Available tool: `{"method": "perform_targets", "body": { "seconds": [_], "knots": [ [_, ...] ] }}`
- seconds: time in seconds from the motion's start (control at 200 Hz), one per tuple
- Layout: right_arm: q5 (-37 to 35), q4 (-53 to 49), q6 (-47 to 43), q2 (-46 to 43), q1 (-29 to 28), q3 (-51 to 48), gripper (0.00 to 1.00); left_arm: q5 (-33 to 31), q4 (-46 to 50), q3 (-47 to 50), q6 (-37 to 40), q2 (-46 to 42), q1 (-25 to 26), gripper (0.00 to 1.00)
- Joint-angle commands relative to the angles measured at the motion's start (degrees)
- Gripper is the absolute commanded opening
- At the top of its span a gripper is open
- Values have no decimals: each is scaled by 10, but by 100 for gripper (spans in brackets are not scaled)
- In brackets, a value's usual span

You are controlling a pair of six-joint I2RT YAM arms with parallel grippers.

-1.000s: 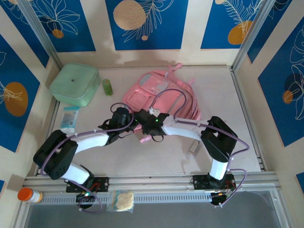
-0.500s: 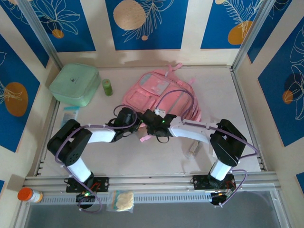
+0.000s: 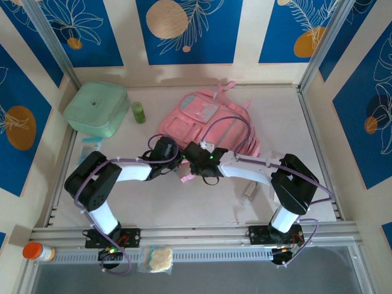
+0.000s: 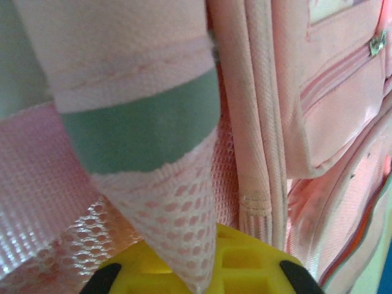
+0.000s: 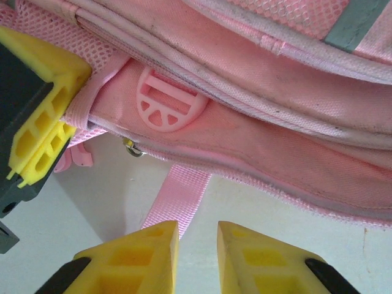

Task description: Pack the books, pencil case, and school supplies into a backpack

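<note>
Working from the left, we are finding a mint-green box (image 3: 96,109) and a small green bottle (image 3: 139,112) standing at the far left of the table (image 3: 202,208), neither being part of the load. Next, the left gripper (image 4: 202,275) is reaching to the near left corner of the pink backpack (image 3: 196,113), and its jaws are, as far as we are judging from the left wrist view, pressed together on a fold of pink mesh fabric. The backpack is lying flat at mid-table, front pockets upward. The right gripper (image 5: 197,231) is hovering just beside the same near edge with its jaws slightly parted and holding nothing, a loose strap (image 5: 177,199) running past one finger below a round buckle (image 5: 168,107). Further right, a small clear-grey piece (image 3: 249,190) is lying on the table, well apart from the backpack. We are judging the task to be at an early stage: the bag is being opened or positioned, this item is remaining unpacked, and whether any book is inside cannot be told. Compared with one second ago, both elbows are sitting further right and both wrists are sitting slightly right along the bag's edge; over the last half-second the pose is barely changing.
</note>
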State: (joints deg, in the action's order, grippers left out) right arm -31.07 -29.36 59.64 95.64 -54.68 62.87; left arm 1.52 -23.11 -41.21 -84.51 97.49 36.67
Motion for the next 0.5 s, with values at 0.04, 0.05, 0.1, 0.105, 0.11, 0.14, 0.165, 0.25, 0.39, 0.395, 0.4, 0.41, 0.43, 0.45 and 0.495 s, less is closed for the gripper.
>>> {"method": "perform_targets", "body": {
  "seconds": [0.04,0.05,0.1,0.105,0.11,0.14,0.165,0.25,0.39,0.395,0.4,0.41,0.43,0.45,0.495],
  "knots": [
    [7,-12,6,-25,-8,-3,28,-4,-20,-15,-8,-8,7,0],
    [6,-12,6,-24,-10,-2,28,-4,-21,-15,-9,-10,7,0],
    [2,-13,4,-19,-16,3,30,-9,-24,-12,-8,-21,7,0],
    [2,-12,4,-19,-16,4,30,-10,-24,-12,-7,-23,7,0],
    [2,-12,4,-18,-17,5,31,-10,-24,-12,-7,-23,8,0],
    [5,-9,2,-12,-18,9,31,-12,-24,-9,-6,-30,8,0],
    [9,-5,1,-7,-18,13,31,-13,-24,-10,-5,-34,8,0],
    [15,1,3,8,-18,26,32,-10,-21,-11,-4,-48,11,0],
    [-3,25,1,21,-22,35,33,-16,-34,0,-8,-66,14,0],
    [-3,25,1,22,-21,35,33,-16,-34,0,-8,-66,15,0],
    [-4,26,0,22,-21,36,33,-16,-34,0,-8,-67,15,0],
    [-5,29,0,23,-21,37,33,-16,-34,0,-9,-67,15,0],
    [-7,34,-2,24,-21,37,33,-16,-32,0,-11,-69,16,0],
    [-11,41,-5,25,-21,37,34,-15,-33,0,-12,-70,17,0],
    [-22,50,-8,30,-22,39,35,-15,-37,0,-12,-73,20,0]
  ]
}}
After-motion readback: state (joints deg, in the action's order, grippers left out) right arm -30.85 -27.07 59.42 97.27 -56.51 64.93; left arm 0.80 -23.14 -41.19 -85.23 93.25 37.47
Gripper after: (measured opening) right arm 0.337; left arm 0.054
